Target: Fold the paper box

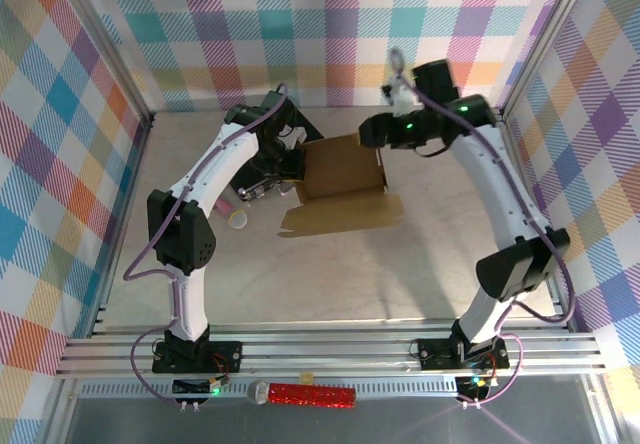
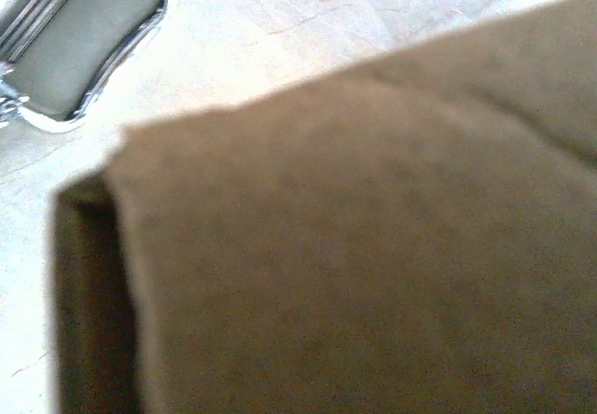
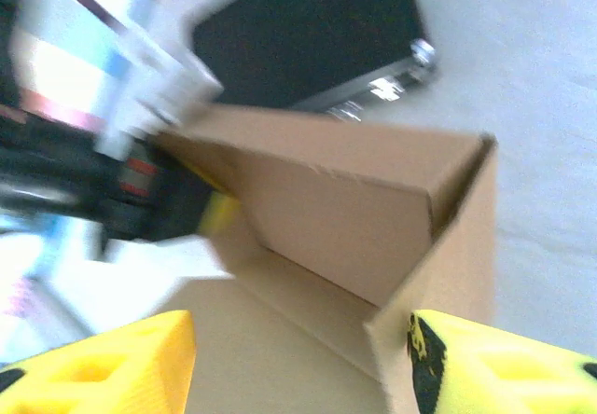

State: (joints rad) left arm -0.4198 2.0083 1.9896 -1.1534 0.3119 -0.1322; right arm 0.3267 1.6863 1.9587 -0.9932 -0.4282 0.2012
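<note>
Left pincer: clenched, jaws together; set at the left edge of the paper box; impossible to tell whether cardboard is pinched between the jaws.
Right pincer: released, yellow fingers standing wide apart; poised at the far right corner of the paper box.
Paper box: plain brown cardboard, partly raised, held above the bench between the two pincers; one flap spread flat toward the arm bases.
Box seen from the right pincer: an upright wall edge just inside the right-hand finger; a slanted inner panel straight ahead; the floor of the box between the fingers.
Box seen from the left pincer: a blurred brown sheet directly below and very close, with a darker fold at its left side.
Black case: beyond the box from the right pincer, metal trim glinting along its edge; up and to the left of the left pincer, its rounded corner resting on the bench.
Small pink thing and pale round thing: on the bench, near the left pincer, on its near left side.
</note>
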